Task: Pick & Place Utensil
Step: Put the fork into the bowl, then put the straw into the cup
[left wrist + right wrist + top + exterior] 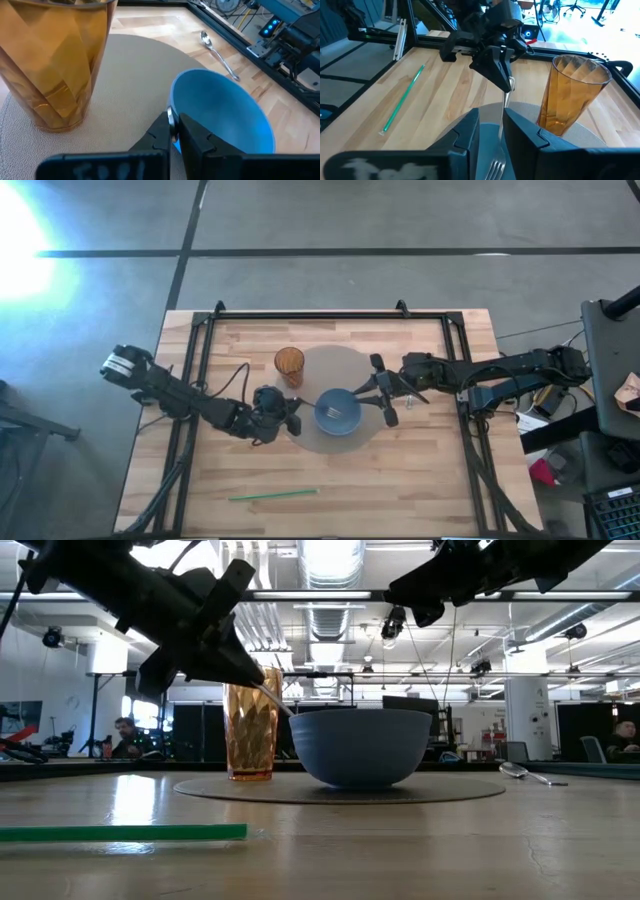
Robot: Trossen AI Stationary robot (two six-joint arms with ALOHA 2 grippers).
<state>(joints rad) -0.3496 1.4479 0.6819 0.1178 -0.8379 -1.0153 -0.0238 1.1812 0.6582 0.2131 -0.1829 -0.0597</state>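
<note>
The left end effector (506, 80) was clamped on the handle of a fork (501, 125) that slanted into the blue bowl (339, 411) on the round mat (322, 370); the right end effector (378, 391) hovered beside the bowl, fingers apart, clear of the fork.

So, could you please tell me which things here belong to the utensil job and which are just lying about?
In the job: silver metal fork, gripped by the left hand; blue round bowl beneath.
Lying about: amber faceted plastic tumbler, green straw, silver metal spoon, round grey placemat.
</note>
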